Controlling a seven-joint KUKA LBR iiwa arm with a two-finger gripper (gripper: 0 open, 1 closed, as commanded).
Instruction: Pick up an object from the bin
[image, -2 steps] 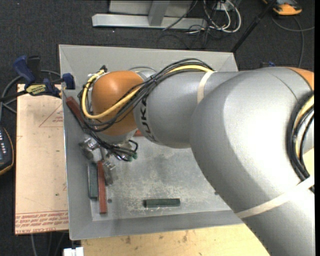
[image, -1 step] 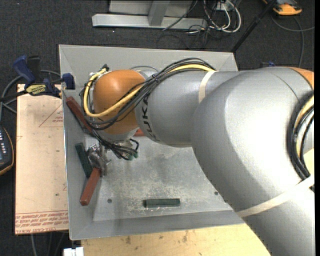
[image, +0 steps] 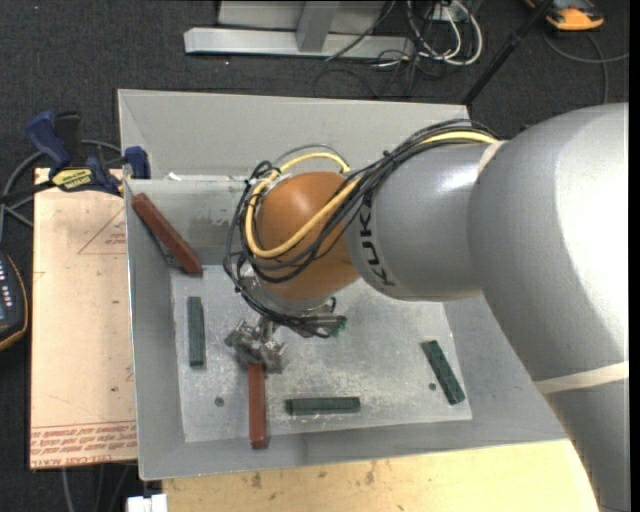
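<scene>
Grasp step, prob.: tool (image: 257, 345) at top end of red stick (image: 258, 412), lower centre; open/closed can't tell. Next: secure grip, lift.

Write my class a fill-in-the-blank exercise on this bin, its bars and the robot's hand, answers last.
1. The arm reaches into the bin from the view's ____ side.
2. The reddish-brown bar has its upper end at the hand; the flat bar just right of it is dark ____.
3. A second reddish-brown bar leans in the bin's back-____ corner.
Answers: right, green, left.
</scene>
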